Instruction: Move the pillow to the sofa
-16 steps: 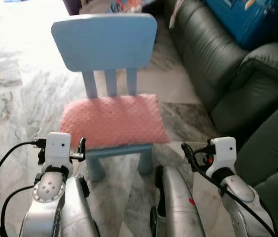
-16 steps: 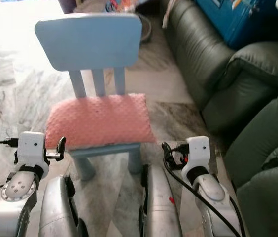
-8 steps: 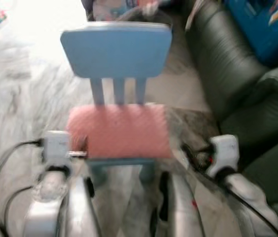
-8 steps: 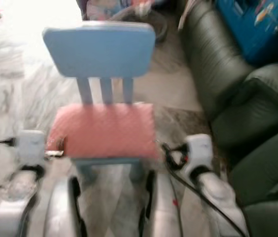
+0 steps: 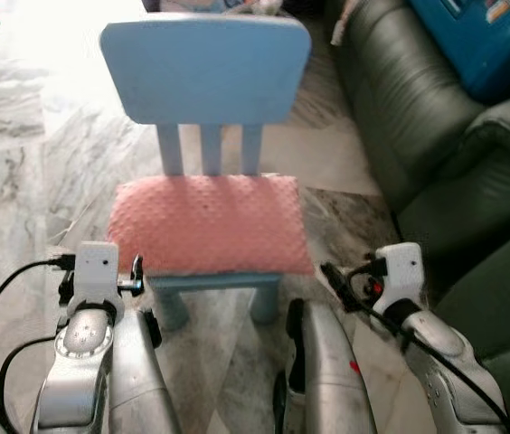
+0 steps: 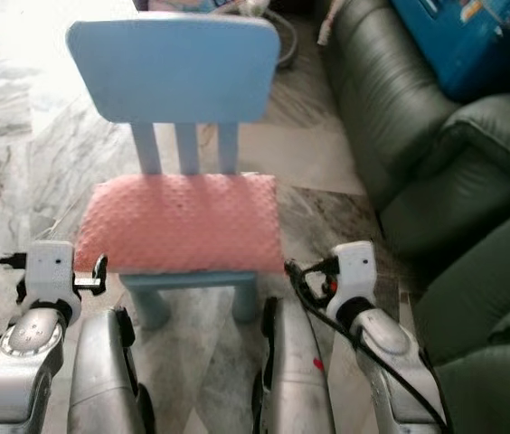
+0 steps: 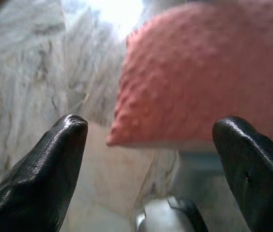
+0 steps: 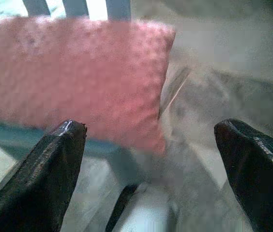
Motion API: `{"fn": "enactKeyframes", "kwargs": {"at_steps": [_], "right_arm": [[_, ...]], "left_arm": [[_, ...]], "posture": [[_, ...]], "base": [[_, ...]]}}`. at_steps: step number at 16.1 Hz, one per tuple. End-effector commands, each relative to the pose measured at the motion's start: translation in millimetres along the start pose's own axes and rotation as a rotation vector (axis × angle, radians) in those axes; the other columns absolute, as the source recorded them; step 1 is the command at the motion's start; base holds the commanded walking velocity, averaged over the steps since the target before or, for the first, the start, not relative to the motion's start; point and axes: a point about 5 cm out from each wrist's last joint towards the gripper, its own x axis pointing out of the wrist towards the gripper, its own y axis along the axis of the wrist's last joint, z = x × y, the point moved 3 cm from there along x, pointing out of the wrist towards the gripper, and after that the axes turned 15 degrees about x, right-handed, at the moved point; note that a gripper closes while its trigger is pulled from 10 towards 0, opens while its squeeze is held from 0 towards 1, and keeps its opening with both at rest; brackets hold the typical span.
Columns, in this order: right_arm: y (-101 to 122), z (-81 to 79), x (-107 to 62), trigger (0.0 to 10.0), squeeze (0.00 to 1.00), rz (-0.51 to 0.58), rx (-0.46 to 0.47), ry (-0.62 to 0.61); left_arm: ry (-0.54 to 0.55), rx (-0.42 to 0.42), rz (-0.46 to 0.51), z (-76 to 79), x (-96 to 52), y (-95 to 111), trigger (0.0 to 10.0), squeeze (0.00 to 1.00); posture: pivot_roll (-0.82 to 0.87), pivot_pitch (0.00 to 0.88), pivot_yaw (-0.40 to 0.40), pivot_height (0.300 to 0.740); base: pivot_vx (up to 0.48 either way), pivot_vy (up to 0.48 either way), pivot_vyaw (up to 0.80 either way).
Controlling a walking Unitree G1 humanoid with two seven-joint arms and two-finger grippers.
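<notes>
Here the pink pillow (image 5: 208, 223) lies flat across the seat of the small blue chair (image 5: 205, 72), its near edge overhanging the seat front a little. The dark green sofa (image 5: 436, 136) stands to the right of the chair, running from near to far, with marble floor (image 5: 29, 172) on the left. Both grippers are held low, just short of the chair's near edge and not touching the pillow: the left gripper (image 7: 151, 140) faces its near left corner with fingers spread wide, and the right gripper (image 8: 151, 140) faces its near right corner, likewise wide open. The step in hand looks like the reach to grasp. To do it well, I judge the 2 arms should advance together and pinch the 2 near corners well inside the soft edge, so the pillow lifts level instead of slipping or dragging the light chair along.
</notes>
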Motion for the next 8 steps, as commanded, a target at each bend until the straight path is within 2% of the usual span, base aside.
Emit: {"fn": "enactKeyframes", "kwargs": {"at_steps": [1, 3, 5, 6, 7, 8], "right_arm": [[-0.1, -1.6, 3.9, 10.0, 0.00, -0.014, 0.035, 0.018], [-8.2, -5.9, 24.2, 10.0, 0.00, -0.095, 0.059, 0.065], [-6.6, -10.1, 44.6, 10.0, 0.00, -0.108, 0.047, 0.092], [-6.1, -11.8, 47.2, 10.0, 0.00, -0.103, 0.040, 0.095], [-6.3, -18.4, 58.9, 10.0, 0.87, -0.123, 0.052, 0.120], [-4.0, -19.1, 65.3, 10.0, 1.00, -0.120, 0.034, 0.123]], "left_arm": [[-0.015, 0.007, -0.024, -0.8, 4.0, -4.9, 10.0, 0.00], [-0.009, 0.022, -0.059, -3.5, 18.1, -8.6, 10.0, 0.00], [0.007, 0.014, -0.073, -6.8, 35.8, -8.0, 10.0, 0.00], [0.008, 0.004, -0.075, -7.9, 37.7, -8.5, 10.0, 0.00], [-0.020, 0.000, -0.080, -7.5, 47.1, -10.1, 10.0, 0.07], [0.005, 0.025, -0.080, -12.0, 51.6, -9.9, 10.0, 1.00]], "posture": [[-0.02, 0.221, -0.075, 0.498], [-0.01, 0.245, -0.078, 0.498], [0.00, 0.271, -0.084, 0.498], [0.00, 0.271, -0.084, 0.498], [-0.01, 0.275, -0.082, 0.498], [-0.02, 0.280, -0.084, 0.498]], "base": [[0.000, 0.000, 0.00], [0.000, 0.000, 0.00], [0.000, 0.000, 0.00], [0.000, 0.000, 0.00], [0.000, 0.000, 0.00], [0.000, 0.000, 0.00]]}}
